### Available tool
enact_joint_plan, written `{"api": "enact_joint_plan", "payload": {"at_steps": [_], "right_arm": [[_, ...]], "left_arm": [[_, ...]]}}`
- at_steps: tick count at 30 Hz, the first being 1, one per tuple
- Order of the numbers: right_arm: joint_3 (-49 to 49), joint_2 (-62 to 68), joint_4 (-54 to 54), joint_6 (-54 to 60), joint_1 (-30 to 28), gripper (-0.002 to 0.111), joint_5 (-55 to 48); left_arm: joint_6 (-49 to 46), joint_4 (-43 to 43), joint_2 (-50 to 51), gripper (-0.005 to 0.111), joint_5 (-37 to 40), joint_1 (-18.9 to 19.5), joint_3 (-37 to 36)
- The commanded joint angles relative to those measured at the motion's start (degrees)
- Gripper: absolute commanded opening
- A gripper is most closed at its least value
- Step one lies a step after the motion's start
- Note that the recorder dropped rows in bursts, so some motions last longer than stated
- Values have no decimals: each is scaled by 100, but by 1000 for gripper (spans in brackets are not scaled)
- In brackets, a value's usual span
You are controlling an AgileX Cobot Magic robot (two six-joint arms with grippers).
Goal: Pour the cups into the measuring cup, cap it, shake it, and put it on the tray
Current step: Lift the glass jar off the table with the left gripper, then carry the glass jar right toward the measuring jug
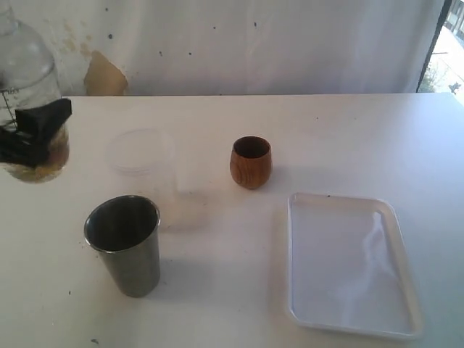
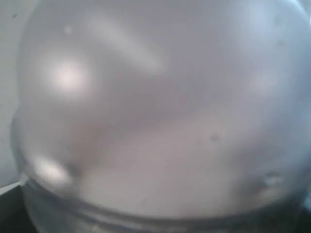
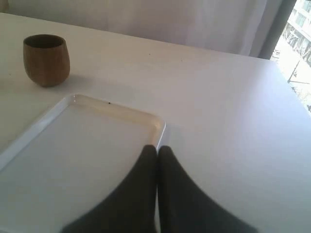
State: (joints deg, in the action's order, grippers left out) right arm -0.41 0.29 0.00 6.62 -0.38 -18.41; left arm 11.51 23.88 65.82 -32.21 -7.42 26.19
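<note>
At the far left, my left gripper point(image 1: 32, 134) is shut on the clear measuring cup point(image 1: 25, 65) and holds it above the table. Brownish contents show at the cup's lower end. In the left wrist view the measuring cup point(image 2: 155, 121) fills the picture as a blur and hides the fingers. The steel tumbler point(image 1: 125, 243) stands upright at the front left. The brown wooden cup point(image 1: 251, 161) stands mid-table, also seen as the wooden cup point(image 3: 46, 59). The white tray point(image 1: 406, 254) lies at the front right. My right gripper point(image 3: 157, 148) is shut, empty, in front of the tray.
A frosted plastic cup point(image 1: 143, 163) stands between the tumbler and the wooden cup, just right of the held measuring cup. A white curtain point(image 1: 275, 43) hangs behind the table's far edge.
</note>
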Motion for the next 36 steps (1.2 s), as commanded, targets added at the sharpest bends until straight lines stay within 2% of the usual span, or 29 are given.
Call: {"api": "enact_joint_plan", "payload": {"at_steps": [1,2,3,4,6,7,8,9,10,11,13,14,16,17,18,19,20,21,23,24,27,28,30,31,32,33,34,35,36], "right_arm": [[41,-29,0,5,-20,0,35],[41,-29,0,5,-20,0,35],[41,-29,0,5,-20,0,35],[41,-29,0,5,-20,0,35],[41,-29,0,5,-20,0,35],[41,-29,0,5,-20,0,35],[41,-29,0,5,-20,0,35],[41,-29,0,5,-20,0,35],[41,-29,0,5,-20,0,26],[41,-29,0,5,-20,0,45],[41,-29,42,5,-20,0,46],[41,-29,40,5,-20,0,35],[41,-29,0,5,-20,0,11],[41,-29,0,5,-20,0,9],[41,-29,0,5,-20,0,21],[41,-29,0,5,-20,0,21],[41,-29,0,5,-20,0,21],[41,-29,0,5,-20,0,21],[41,-29,0,5,-20,0,-47],[41,-29,0,5,-20,0,-77],[41,-29,40,5,-20,0,-80],[41,-29,40,5,-20,0,-80],[41,-29,0,5,-20,0,-120],[41,-29,0,5,-20,0,-120],[41,-29,0,5,-20,0,-120],[41,-29,0,-7,-20,0,-118],[41,-29,40,-19,-20,0,-118],[41,-29,40,-31,-20,0,-118],[41,-29,40,-31,-20,0,-118]], "left_arm": [[-872,-2186,-302,0,1092,-166,522],[-729,-964,-464,0,1114,-422,524],[-639,-292,-514,0,930,-643,512],[-733,-550,-498,0,817,-687,548],[-773,-2388,-367,0,844,-537,745],[-416,-2506,-387,0,957,-584,810],[-31,-1673,-478,0,1131,-772,867],[212,-352,-544,0,1099,-1034,879],[311,290,-562,0,1012,-1203,879],[169,-240,-500,0,1086,-1252,916],[-453,-2241,-351,0,1254,-1007,1019],[-363,-2337,-353,0,1296,-1024,1019],[-185,-689,-494,0,1238,-1462,995],[-258,-438,-508,0,1131,-1589,979],[-617,-1052,-412,0,1144,-1520,1011],[-1051,-2265,-300,0,1153,-1306,1064],[-1151,-3063,-229,0,1225,-1165,1089],[-1115,-3218,-224,0,1411,-1138,1115],[-1115,-1771,-353,0,1565,-1451,1061],[-1151,-1570,-366,0,1444,-1544,1003],[-1151,-3457,-250,0,1184,-1005,989],[-931,-3173,-250,0,1242,-1014,989],[-588,-1208,-382,0,1329,-1304,937],[-545,-1061,-382,0,1247,-1344,923],[-658,-1636,-293,0,1238,-1240,923],[-730,-2523,-230,0,1183,-955,934],[-543,-2947,-203,0,1207,-824,934],[-317,-2578,-226,0,1250,-844,934],[-149,-1511,-292,0,1238,-1001,908]]}}
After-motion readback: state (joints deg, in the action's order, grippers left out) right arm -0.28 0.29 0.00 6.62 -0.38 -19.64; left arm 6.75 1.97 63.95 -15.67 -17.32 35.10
